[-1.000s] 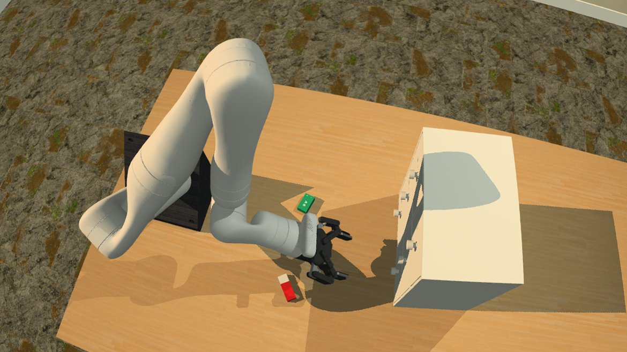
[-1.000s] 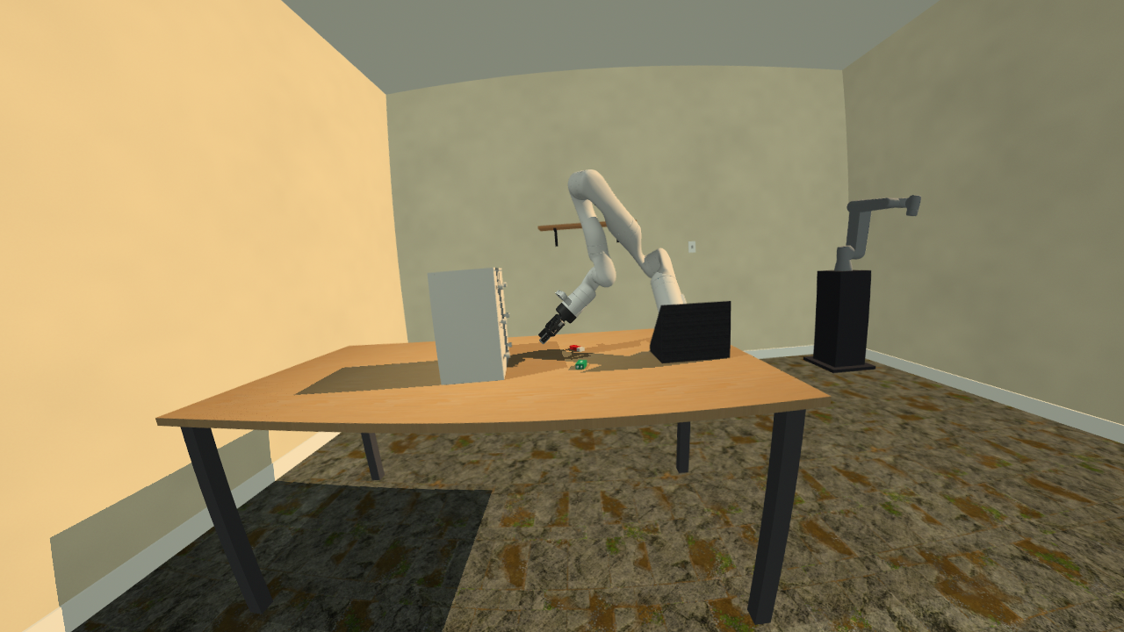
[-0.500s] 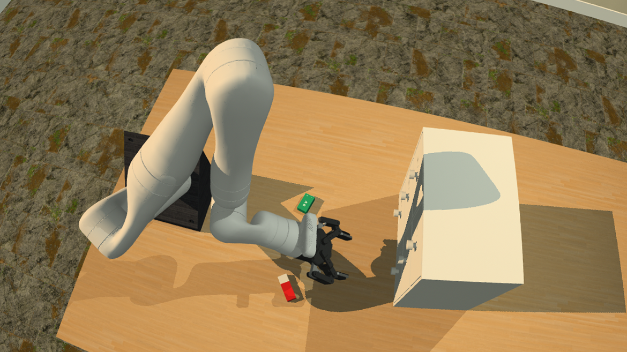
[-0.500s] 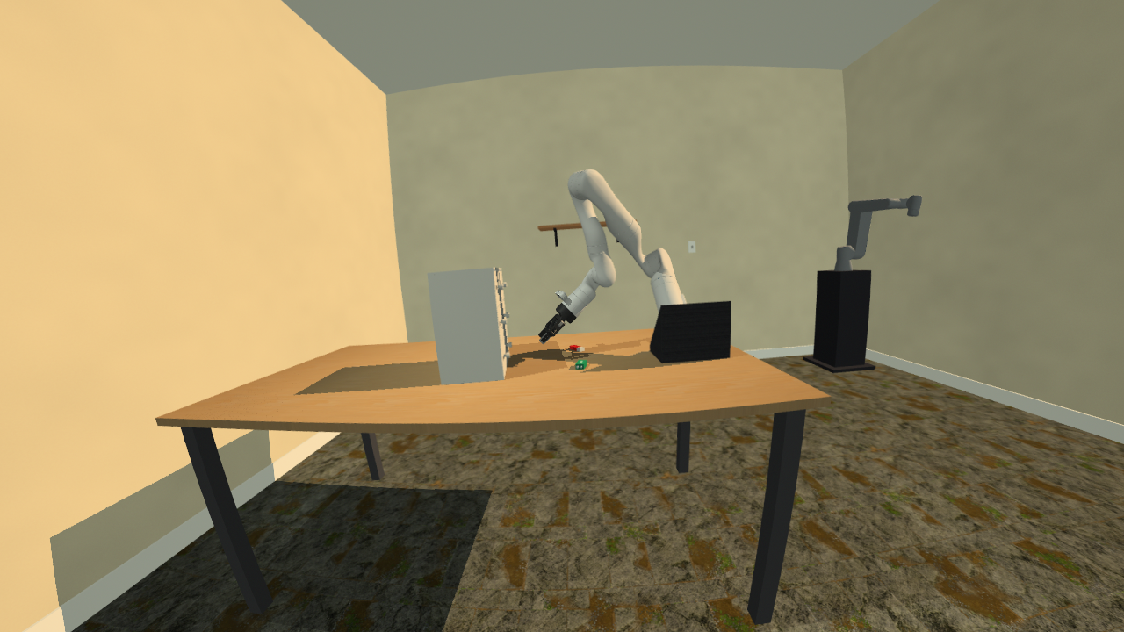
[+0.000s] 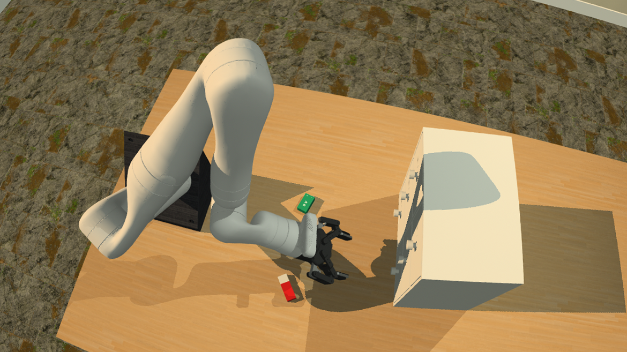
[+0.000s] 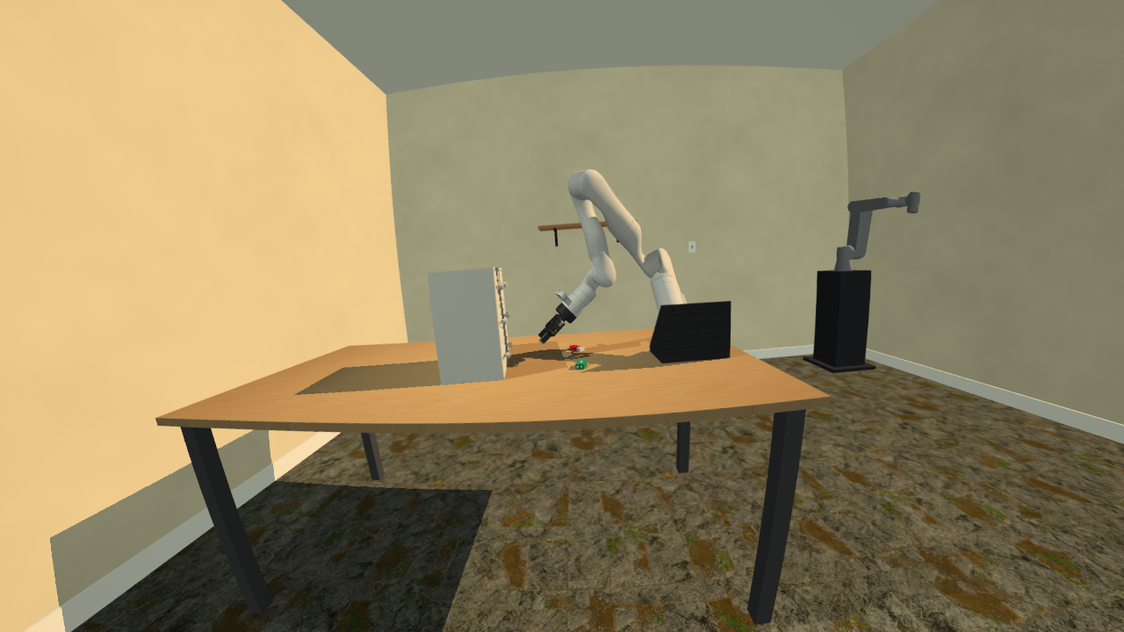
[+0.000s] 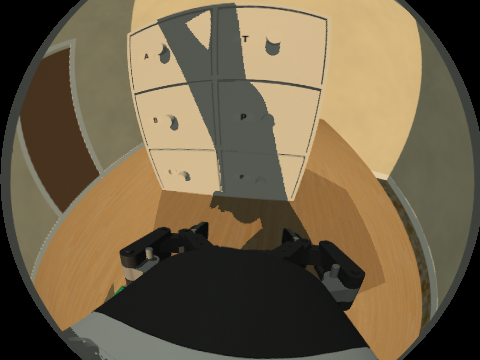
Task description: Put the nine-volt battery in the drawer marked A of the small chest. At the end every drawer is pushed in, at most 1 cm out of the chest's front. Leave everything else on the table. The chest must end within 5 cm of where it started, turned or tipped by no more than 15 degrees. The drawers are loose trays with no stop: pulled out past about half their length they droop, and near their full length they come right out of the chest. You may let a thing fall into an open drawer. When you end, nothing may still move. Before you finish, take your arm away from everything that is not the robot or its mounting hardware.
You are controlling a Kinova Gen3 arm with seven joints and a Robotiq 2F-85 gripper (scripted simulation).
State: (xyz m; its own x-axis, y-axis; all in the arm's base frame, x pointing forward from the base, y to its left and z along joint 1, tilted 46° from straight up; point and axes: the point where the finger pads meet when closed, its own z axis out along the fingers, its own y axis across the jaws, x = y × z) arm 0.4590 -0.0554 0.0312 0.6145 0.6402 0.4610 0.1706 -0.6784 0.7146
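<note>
The green nine-volt battery [image 5: 305, 203] [image 6: 580, 363] lies flat on the table; only a sliver of it [image 7: 120, 290] shows in the wrist view. The cream chest [image 5: 472, 243] [image 6: 469, 330] stands upright with its six knobbed drawer fronts towards my arm. All drawers look pushed in. The drawer marked A [image 7: 142, 70] is at the upper left in the wrist view, with one round knob [image 7: 164, 53]. My gripper [image 5: 346, 256] [image 6: 542, 339] [image 7: 245, 234] is open and empty, tilted down above the table between the battery and the chest front.
A red and white block [image 5: 288, 290] [image 6: 575, 347] lies on the table [image 5: 337, 120] [image 6: 629, 400], on the other side of the gripper from the battery. The dark arm base [image 6: 691, 331] stands at one end of the table. Other drawers, among them T [image 7: 300, 60], B [image 7: 155, 107] and P [image 7: 250, 135], have protruding knobs.
</note>
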